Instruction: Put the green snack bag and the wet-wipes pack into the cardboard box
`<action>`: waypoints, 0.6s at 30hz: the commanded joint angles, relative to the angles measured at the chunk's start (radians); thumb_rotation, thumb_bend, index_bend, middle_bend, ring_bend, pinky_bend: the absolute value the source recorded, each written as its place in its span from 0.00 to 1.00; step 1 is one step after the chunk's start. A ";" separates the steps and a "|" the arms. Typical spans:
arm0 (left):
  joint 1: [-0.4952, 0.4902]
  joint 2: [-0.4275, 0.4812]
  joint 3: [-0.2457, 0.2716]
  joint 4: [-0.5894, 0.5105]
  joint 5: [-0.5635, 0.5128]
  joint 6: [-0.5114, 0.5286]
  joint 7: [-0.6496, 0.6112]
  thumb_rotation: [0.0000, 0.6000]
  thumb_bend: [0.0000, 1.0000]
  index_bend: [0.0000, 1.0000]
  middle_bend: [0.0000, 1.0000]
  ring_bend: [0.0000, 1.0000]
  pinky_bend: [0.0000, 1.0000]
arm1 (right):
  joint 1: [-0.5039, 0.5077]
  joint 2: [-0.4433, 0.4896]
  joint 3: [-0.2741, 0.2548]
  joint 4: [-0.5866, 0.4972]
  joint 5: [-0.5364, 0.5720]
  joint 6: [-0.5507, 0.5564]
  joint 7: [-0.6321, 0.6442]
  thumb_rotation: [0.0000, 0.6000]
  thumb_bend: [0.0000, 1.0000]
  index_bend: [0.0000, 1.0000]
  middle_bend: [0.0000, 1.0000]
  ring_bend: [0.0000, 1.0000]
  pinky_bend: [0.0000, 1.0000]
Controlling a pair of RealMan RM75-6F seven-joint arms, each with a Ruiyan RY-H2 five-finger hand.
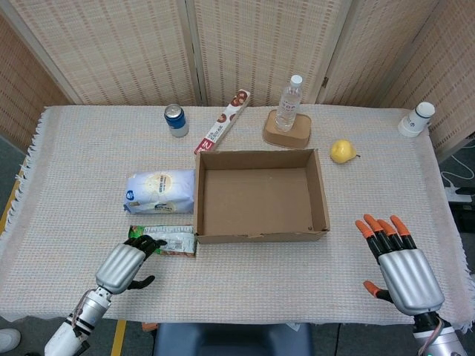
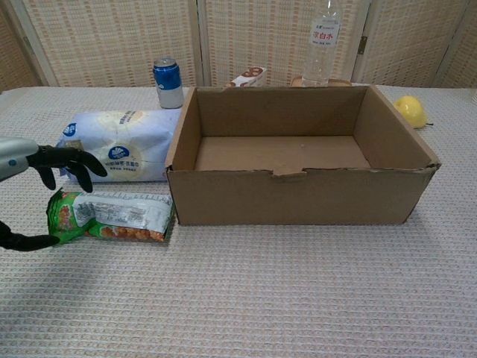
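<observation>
My head camera looked steeply down from high, taking in the whole surface (image 1: 74, 170). My chest camera sat low and close, facing level across it. Both shared the cardboard box (image 1: 260, 195) (image 2: 298, 149) and its neighbours.

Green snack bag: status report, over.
Left hand open, fingers over flat green snack bag, not gripping. Right hand open, idle. Brown cardboard box empty. Nothing in the way.

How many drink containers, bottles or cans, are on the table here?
3. A blue can stands at the back left, a clear water bottle on a cardboard tray behind the box, and a small white bottle at the back right corner.
</observation>
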 commanded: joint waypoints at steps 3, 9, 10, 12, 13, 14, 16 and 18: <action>-0.052 -0.074 -0.018 0.081 -0.062 -0.050 0.053 1.00 0.23 0.22 0.29 0.20 0.33 | 0.000 0.010 0.004 0.000 0.006 0.006 0.012 1.00 0.02 0.07 0.03 0.00 0.00; -0.105 -0.118 -0.048 0.160 -0.121 -0.084 0.081 1.00 0.23 0.21 0.26 0.17 0.30 | 0.003 0.018 0.010 0.000 0.016 0.009 0.023 1.00 0.02 0.07 0.03 0.00 0.00; -0.112 -0.119 -0.052 0.168 -0.127 -0.086 0.085 1.00 0.23 0.21 0.26 0.16 0.29 | 0.004 0.019 0.012 0.000 0.019 0.009 0.024 1.00 0.02 0.07 0.03 0.00 0.00; -0.126 -0.120 -0.057 0.184 -0.134 -0.090 0.095 1.00 0.23 0.21 0.25 0.15 0.28 | 0.008 0.022 0.015 0.000 0.030 0.007 0.027 1.00 0.02 0.07 0.03 0.00 0.00; -0.130 -0.120 -0.058 0.190 -0.138 -0.091 0.097 1.00 0.23 0.21 0.24 0.15 0.27 | 0.009 0.023 0.017 0.000 0.036 0.005 0.028 1.00 0.02 0.06 0.03 0.00 0.00; -0.136 -0.121 -0.060 0.198 -0.143 -0.091 0.099 1.00 0.23 0.21 0.24 0.15 0.27 | 0.012 0.024 0.018 0.000 0.043 0.003 0.028 1.00 0.02 0.06 0.03 0.00 0.00; -0.144 -0.125 -0.061 0.213 -0.150 -0.091 0.100 1.00 0.23 0.20 0.24 0.15 0.27 | 0.015 0.025 0.020 0.000 0.051 0.000 0.028 1.00 0.02 0.07 0.03 0.00 0.00; -0.151 -0.135 -0.059 0.236 -0.154 -0.091 0.104 1.00 0.23 0.20 0.24 0.15 0.27 | 0.017 0.025 0.022 0.000 0.056 -0.001 0.028 1.00 0.02 0.07 0.03 0.00 0.00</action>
